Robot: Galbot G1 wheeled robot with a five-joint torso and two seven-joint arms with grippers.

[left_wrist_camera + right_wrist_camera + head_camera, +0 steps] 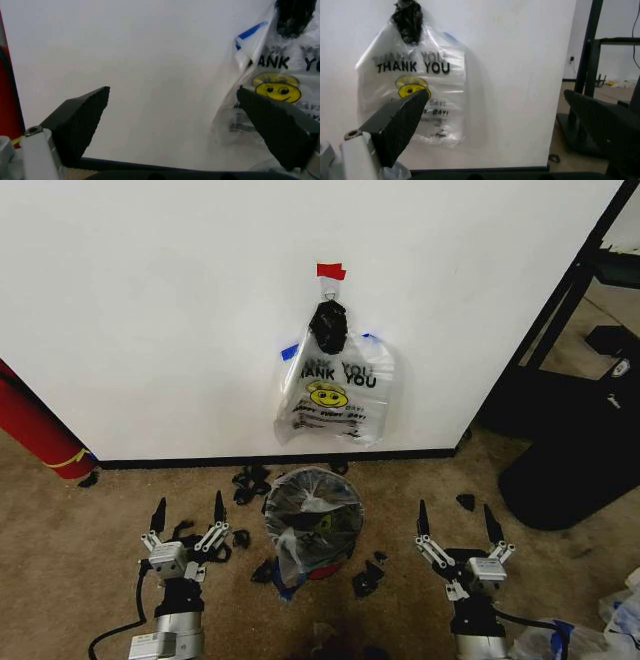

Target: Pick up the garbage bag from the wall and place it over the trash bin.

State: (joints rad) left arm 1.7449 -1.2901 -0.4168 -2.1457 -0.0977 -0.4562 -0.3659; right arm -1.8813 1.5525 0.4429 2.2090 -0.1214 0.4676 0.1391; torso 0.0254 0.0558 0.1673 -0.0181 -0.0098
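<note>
Garbage bag [335, 395] — apparently wall-hung [150, 310]

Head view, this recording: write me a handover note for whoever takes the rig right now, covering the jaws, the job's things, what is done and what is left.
Left gripper: jaws open, holding nothing, raised, left of the bin.
Right gripper: jaws open, holding nothing, to the bin's right.
Clear plastic "THANK YOU" smiley garbage bag: hangs on the plain white wall, under the red tape.
Small round dark trash bin: on the floor below the bag; a plastic bag already seems to lie in it.
Done: nothing grasped.
Left: take the bag off the wall, fit it over the bin.
</note>
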